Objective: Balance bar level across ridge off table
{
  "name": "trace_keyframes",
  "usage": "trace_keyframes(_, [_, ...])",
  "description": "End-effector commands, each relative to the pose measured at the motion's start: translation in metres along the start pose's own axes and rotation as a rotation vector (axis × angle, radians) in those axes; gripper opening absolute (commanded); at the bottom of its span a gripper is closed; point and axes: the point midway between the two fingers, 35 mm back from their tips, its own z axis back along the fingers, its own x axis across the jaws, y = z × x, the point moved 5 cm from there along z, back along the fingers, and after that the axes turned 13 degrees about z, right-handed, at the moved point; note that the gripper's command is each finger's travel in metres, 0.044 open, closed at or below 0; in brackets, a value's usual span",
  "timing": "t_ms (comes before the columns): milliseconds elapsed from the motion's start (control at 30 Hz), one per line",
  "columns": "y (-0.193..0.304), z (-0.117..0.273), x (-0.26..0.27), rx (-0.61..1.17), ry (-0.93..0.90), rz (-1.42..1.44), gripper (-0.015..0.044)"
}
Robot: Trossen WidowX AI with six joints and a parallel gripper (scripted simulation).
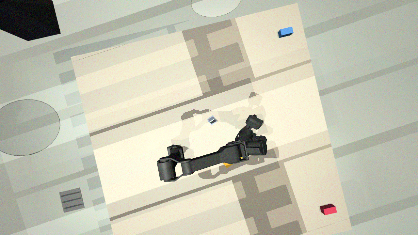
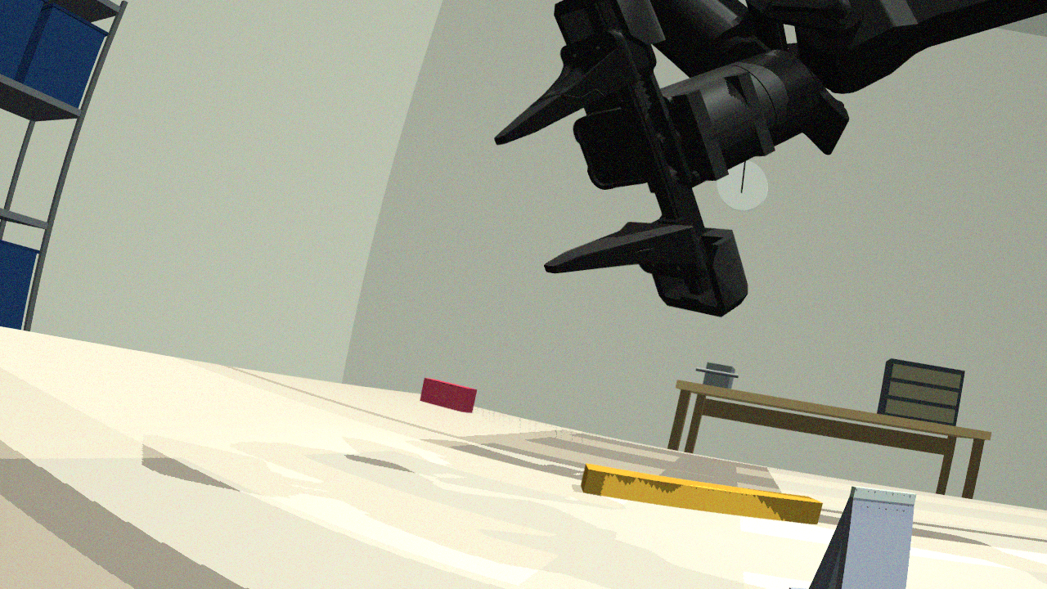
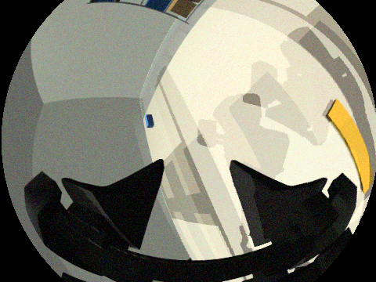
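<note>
The yellow bar lies flat on the table. The arm hides most of it in the top view; the wrist view has it at the right edge. The ridge, a small grey-blue wedge, stands apart from the bar with nothing on it. It is not visible in the wrist view. My gripper is open, with nothing between its fingers. It is high above the table, with its fingers pointing sideways and slightly down in the exterior view.
A blue block lies near one far corner of the table. A red block lies near another corner. A wooden bench and a shelf rack stand in the background beyond the table.
</note>
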Motion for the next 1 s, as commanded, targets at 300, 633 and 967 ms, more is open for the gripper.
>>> trace_keyframes(300, [-0.013, 0.015, -0.041, 0.016, 0.220, 0.224, 0.0315])
trace_keyframes(633, [-0.017, 0.032, -0.072, 0.106, 0.380, 0.410, 0.0315])
trace_keyframes(967, [-0.017, 0.052, -0.100, 0.257, 0.507, 0.594, 0.0315])
